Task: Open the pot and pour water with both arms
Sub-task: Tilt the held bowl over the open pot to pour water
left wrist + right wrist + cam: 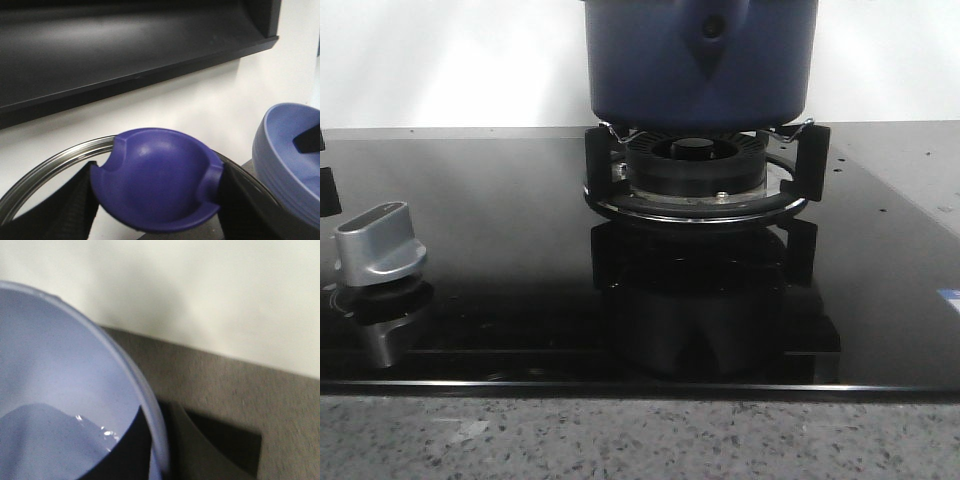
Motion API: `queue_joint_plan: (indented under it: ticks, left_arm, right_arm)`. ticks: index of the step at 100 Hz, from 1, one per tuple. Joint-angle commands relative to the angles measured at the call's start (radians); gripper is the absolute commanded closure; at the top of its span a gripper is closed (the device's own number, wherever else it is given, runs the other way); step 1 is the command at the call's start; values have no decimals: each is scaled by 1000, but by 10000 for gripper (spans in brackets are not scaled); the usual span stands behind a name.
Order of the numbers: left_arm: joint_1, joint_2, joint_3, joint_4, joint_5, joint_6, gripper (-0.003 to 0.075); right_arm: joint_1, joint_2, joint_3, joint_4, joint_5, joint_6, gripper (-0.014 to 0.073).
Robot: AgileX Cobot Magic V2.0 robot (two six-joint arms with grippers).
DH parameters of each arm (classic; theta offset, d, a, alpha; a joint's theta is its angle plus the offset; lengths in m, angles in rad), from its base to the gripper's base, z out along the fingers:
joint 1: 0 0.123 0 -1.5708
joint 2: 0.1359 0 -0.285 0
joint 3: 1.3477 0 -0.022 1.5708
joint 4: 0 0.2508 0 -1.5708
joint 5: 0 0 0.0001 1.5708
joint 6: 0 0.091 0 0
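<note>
Pot (700, 60) on burner (695, 170) front; L wrist alone shows lid knob (157, 177).

Even, fairly bright light across all three views; the white wall (440, 60) in the front view is washed nearly featureless. The glossy black cooktop (500, 230) mirrors the burner stand (695, 185) sharply — a dark reflection under it. In the left wrist view the blue knob (157, 180) between the jaws is soft, with a dull highlight; the right wrist view is blurred throughout, small glints on water (50, 440) beside the jaws — a soft shadow on the wall.
</note>
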Motion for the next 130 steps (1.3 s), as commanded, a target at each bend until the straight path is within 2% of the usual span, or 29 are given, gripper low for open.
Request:
queue_joint_plan:
  ticks: [1, 30, 58, 86, 100, 118, 130]
  left_arm:
    - [19, -49, -40, -91, 19, -10, 400]
    - [30, -49, -40, -98, 49, -10, 400]
    - [30, -49, -40, -99, 78, -10, 400]
    - [30, -49, -40, -99, 85, -10, 400]
    - [30, -49, -40, -99, 85, -10, 402]
    - [30, -49, -40, -99, 85, -10, 402]
    - [30, -49, -40, -99, 85, -10, 402]
  right_arm:
    - [17, -67, 35, -29, -228, -5, 639]
    - [37, -151, 305, -154, -680, -5, 639]
    - [37, -174, 477, -298, -1005, -5, 641]
    - [35, -174, 545, -298, -1218, -5, 641]
    - [33, -174, 545, -299, -1282, -5, 641]
    - [33, -174, 549, -299, -1287, -5, 641]
    - [33, -172, 570, -299, -1358, -5, 641]
